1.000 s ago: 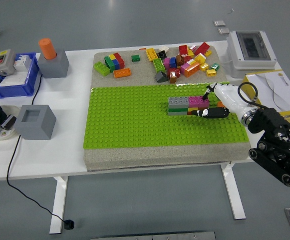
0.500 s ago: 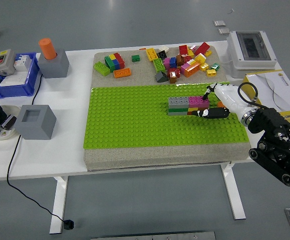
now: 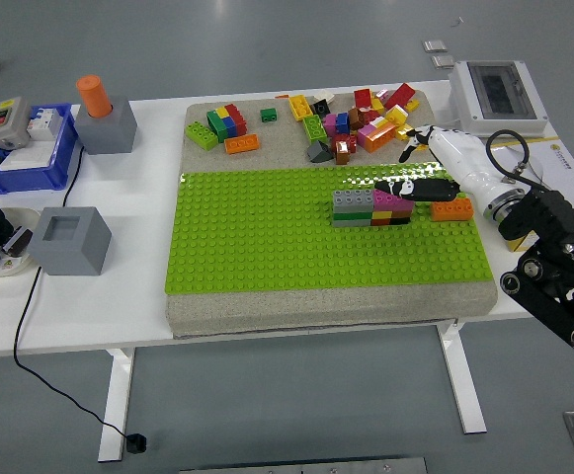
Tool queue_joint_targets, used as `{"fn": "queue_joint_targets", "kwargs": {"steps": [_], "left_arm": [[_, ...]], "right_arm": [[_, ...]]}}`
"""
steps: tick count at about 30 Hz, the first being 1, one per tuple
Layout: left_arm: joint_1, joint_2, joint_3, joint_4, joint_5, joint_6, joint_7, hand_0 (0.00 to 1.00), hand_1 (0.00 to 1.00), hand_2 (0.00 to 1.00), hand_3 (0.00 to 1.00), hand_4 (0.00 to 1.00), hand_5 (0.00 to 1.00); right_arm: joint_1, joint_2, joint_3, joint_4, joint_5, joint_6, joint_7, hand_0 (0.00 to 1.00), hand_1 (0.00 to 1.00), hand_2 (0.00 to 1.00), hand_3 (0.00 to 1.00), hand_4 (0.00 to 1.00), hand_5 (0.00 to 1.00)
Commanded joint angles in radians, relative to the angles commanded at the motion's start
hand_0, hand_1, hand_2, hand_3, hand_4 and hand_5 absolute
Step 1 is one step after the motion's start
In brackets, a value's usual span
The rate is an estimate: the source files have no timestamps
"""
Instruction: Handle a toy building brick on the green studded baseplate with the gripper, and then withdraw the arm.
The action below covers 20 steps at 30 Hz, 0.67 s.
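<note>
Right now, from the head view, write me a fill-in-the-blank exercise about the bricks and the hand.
1. The small stack of bricks stands on the ____ studded baseplate.
2. A lone ____ brick sits on the baseplate right of the stack.
3. The right hand hovers just ____ the stack.
4. The loose pile of bricks lies on the pad ____ the baseplate.

Missing words: green; orange; above; behind
</note>
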State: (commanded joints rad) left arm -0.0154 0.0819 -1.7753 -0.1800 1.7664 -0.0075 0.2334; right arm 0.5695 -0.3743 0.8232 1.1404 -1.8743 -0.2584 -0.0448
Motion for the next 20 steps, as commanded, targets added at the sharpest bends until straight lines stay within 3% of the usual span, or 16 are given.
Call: {"fn": "queue_joint_targets", "kwargs": {"steps": [1,6,7,12,13,20], "left_arm": [[0.0,0.0,0.004,0.0,-0.001,0.002,0.003,0.786,0.799,0.75,0.424,0.998,0.882],[-0.002,-0.001,0.02,0.0,0.005,0.007,0.019,0.786,0.799,0.75,0.424,0.998,0.882],[-0.003,-0.001,0.019,0.0,0.009,0.007,0.02,0.786,0.799,0.748,0.436,0.998,0.887],[-0.008,0.0,-0.001,0.0,0.056,-0.004,0.027,0.786,0.799,0.748,0.436,0.998,0.887],[-0.009,0.001,-0.003,0.0,0.062,-0.006,0.028,0.786,0.799,0.749,0.441,0.998,0.895],[-0.015,0.008,-0.015,0.0,0.089,-0.016,0.027,0.786,0.799,0.749,0.441,0.998,0.895]], "right_arm": [[-0.008,-0.003,0.012,-0.007,-0.011,-0.001,-0.006,0.818,0.799,0.84,0.655,0.957,0.52],[-0.056,-0.039,0.051,-0.052,-0.118,0.021,-0.07,0.818,0.799,0.84,0.655,0.957,0.52],[-0.063,-0.045,0.054,-0.054,-0.135,0.028,-0.08,0.764,0.77,0.81,0.723,0.802,0.267],[-0.078,-0.071,0.061,-0.047,-0.244,0.055,-0.137,0.764,0.77,0.81,0.723,0.802,0.267],[-0.077,-0.074,0.06,-0.045,-0.26,0.058,-0.145,0.724,0.736,0.787,0.752,0.725,0.164],[0.001,-0.095,-0.036,-0.084,-0.322,0.104,-0.198,0.724,0.736,0.787,0.752,0.725,0.164]]}}
